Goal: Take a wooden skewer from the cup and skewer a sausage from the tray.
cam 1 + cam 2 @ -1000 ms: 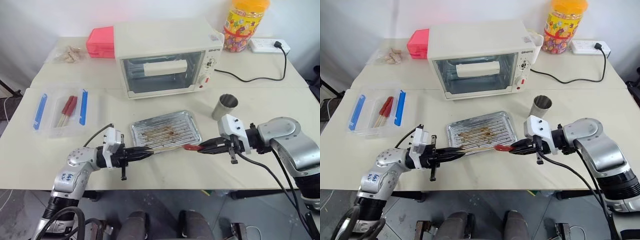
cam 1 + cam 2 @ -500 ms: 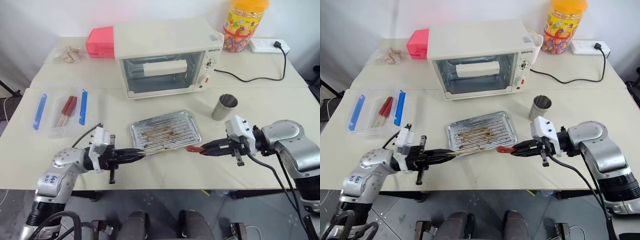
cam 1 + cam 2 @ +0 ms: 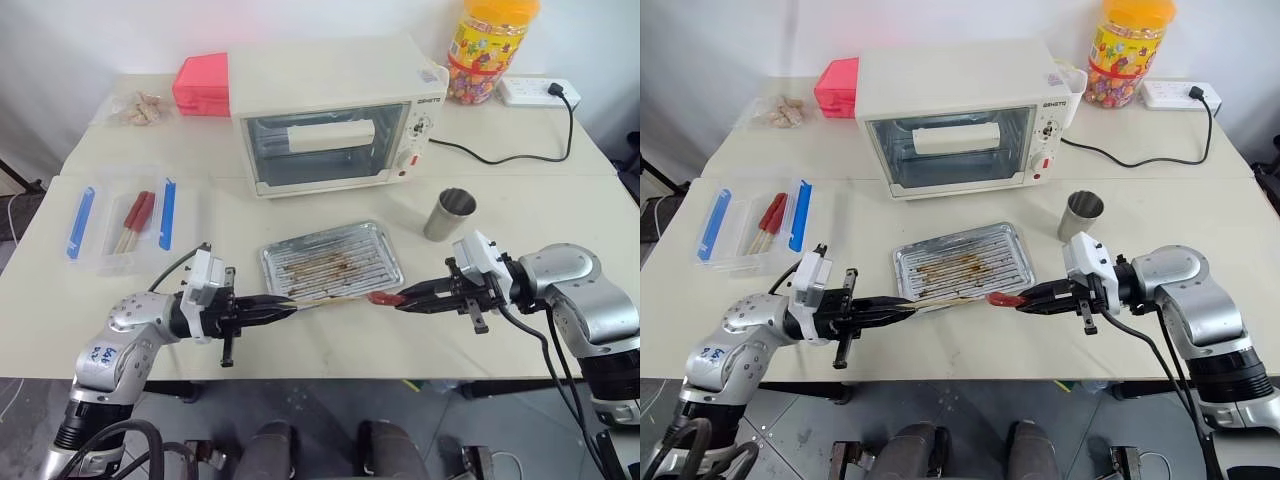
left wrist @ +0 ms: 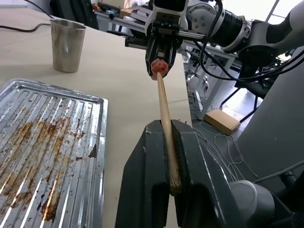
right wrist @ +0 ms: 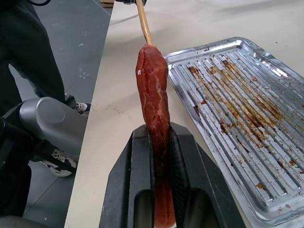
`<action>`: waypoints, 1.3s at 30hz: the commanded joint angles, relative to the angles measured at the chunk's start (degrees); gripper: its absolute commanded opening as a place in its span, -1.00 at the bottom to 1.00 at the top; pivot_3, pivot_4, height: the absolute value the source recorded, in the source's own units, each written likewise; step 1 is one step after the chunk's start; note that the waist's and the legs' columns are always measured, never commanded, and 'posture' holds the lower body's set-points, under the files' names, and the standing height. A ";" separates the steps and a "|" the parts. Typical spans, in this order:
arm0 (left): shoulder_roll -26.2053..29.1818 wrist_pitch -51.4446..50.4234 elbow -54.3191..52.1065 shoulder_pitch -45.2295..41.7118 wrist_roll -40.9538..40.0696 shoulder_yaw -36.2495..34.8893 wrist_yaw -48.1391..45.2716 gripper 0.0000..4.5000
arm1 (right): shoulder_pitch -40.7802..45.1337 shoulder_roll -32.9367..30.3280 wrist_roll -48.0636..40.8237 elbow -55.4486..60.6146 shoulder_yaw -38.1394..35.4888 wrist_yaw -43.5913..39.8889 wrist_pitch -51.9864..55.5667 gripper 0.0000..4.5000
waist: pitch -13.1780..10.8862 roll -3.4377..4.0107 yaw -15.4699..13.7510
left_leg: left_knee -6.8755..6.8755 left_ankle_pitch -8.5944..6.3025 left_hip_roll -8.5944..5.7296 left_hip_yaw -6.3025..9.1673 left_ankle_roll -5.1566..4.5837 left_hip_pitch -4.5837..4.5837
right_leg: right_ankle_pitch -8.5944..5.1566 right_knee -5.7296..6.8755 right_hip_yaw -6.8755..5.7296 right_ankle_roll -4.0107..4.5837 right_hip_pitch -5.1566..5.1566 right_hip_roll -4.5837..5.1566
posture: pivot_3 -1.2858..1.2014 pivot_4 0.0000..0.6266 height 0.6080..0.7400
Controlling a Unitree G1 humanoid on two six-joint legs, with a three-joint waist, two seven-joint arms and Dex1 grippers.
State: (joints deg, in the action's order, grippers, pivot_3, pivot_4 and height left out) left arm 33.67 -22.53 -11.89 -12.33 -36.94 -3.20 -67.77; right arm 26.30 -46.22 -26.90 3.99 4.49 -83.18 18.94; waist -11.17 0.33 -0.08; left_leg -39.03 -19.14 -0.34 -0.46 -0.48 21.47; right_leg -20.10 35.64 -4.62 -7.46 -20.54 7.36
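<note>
Compared with a second ago, we are seeing our left arm pulled back toward its own side, so that more of the wooden skewer is now showing bare in front of the tray, while the right hand is staying about where it was.

We are holding the skewer in the left gripper, whose jaws are pressed together on the butt end of the stick; it is lying nearly level and pointing across at the sausage. Its tip is meeting the near end of the sausage, and we cannot tell how deep it is going in. The right gripper is pinching the sausage lengthwise between its two black fingers, with the free end sticking out toward the skewer. We judge this end-to-end line-up is what lets the point run down the long axis of the meat instead of bursting out of the side.

The stick is thin, pale and straight-grained; the sausage is red, glossy and slightly wrinkled, soft enough to bend if pushed off-centre.

Just behind the meeting point, the tray is lying empty of sausages, shallow silver metal with a ridged, grease-stained bottom. The cup, a plain grey metal cylinder, is standing beyond the right gripper, well apart from the work.
</note>
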 commanded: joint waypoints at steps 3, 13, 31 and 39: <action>-0.62 0.57 -1.00 -0.91 -0.22 0.96 0.01 -1.00 | 0.47 -0.40 -0.34 2.40 -0.23 -0.45 -0.32 -0.94 | 0.00 0.00 0.00 | 0.00 0.00 0.00 0.00 0.00 0.00 | 0.00 0.00 0.00 0.00 0.00 0.00 | 0.03 -0.52 1.00; -1.39 1.01 0.13 -2.02 0.36 1.93 -0.13 -1.00 | 1.26 0.00 0.05 4.00 0.59 -0.16 0.39 -0.94 | 0.00 0.00 -0.01 | 0.00 0.00 0.00 0.00 0.00 0.00 | 0.00 0.00 0.00 0.00 0.00 -0.02 | 0.03 -0.52 1.00; -1.38 2.17 1.61 -5.04 5.85 5.07 0.22 -1.00 | 10.02 -3.17 9.30 8.58 6.54 1.62 5.32 -0.94 | 0.00 0.00 0.01 | -0.01 0.00 -0.01 -0.01 0.00 0.00 | 0.00 0.01 0.01 0.00 -0.02 -0.04 | 0.03 -0.52 1.00; -2.77 1.06 0.99 -7.33 8.62 7.49 3.46 -1.00 | 11.97 -2.58 9.80 11.96 7.42 3.42 11.06 -0.94 | 0.00 0.00 -0.03 | -0.01 0.00 -0.01 -0.01 0.00 0.01 | 0.00 0.02 0.00 0.00 -0.03 -0.04 | 0.03 -0.52 1.00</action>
State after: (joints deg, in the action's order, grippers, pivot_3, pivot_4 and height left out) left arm 31.99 -21.24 -8.57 -18.59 -28.75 1.78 -64.96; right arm 35.89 -49.96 -14.78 11.19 11.53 -79.99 29.60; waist -11.17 0.33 -0.10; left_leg -39.04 -19.14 -0.35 -0.47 -0.48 21.48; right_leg -20.10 35.67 -4.62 -7.46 -20.57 7.32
